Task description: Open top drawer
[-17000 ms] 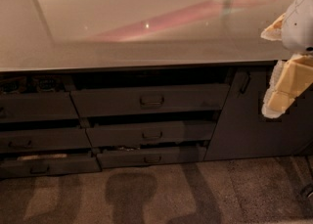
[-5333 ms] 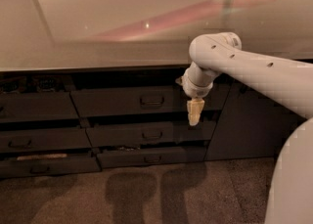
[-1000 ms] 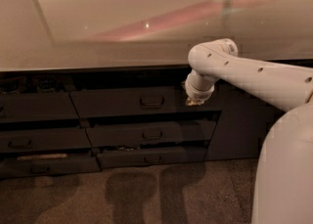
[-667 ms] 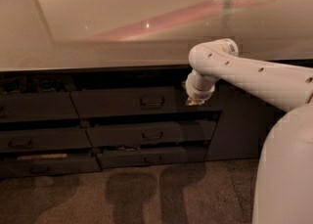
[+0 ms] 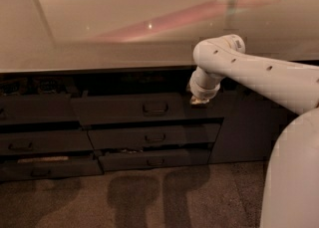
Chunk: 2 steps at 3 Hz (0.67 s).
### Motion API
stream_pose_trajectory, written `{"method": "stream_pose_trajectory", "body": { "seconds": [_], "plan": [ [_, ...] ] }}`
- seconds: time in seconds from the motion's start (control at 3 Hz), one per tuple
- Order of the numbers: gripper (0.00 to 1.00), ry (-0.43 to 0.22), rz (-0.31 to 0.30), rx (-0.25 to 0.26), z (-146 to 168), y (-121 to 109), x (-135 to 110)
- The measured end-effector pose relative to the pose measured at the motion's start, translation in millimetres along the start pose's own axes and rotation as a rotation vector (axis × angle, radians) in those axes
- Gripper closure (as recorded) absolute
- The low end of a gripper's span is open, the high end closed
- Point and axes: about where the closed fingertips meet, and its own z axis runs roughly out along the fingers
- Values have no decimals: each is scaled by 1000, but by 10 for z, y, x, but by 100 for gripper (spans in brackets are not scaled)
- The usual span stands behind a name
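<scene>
The top drawer (image 5: 119, 110) is the wide dark front just under the countertop, with a small loop handle (image 5: 155, 107) at its centre. A dark gap shows above its front. My gripper (image 5: 199, 100) sits at the end of the white arm (image 5: 249, 70), against the upper right end of that drawer front and well to the right of the handle. It points nearly straight down, and the wrist hides most of it.
A pale glossy countertop (image 5: 124, 48) overhangs the drawers. Two narrower drawers (image 5: 155, 137) lie below the top one, with more drawers (image 5: 22, 147) to the left. A dark cabinet door (image 5: 249, 127) stands on the right. Carpet (image 5: 174, 197) covers the floor, and my white body (image 5: 294, 172) fills the right edge.
Five seconds ago the gripper was higher up, at the right edge of the view; now it is down at the top drawer's right end. Over the last second the top drawer has come out slightly.
</scene>
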Motion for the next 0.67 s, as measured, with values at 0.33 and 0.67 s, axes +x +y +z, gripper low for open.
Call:
{"method": "stream_pose_trajectory", "body": {
  "seconds": [0.33,0.67],
  "plan": [
    [100,0,0,0,-136,-35,-7],
    [100,0,0,0,-136,-35,-7]
  ]
}}
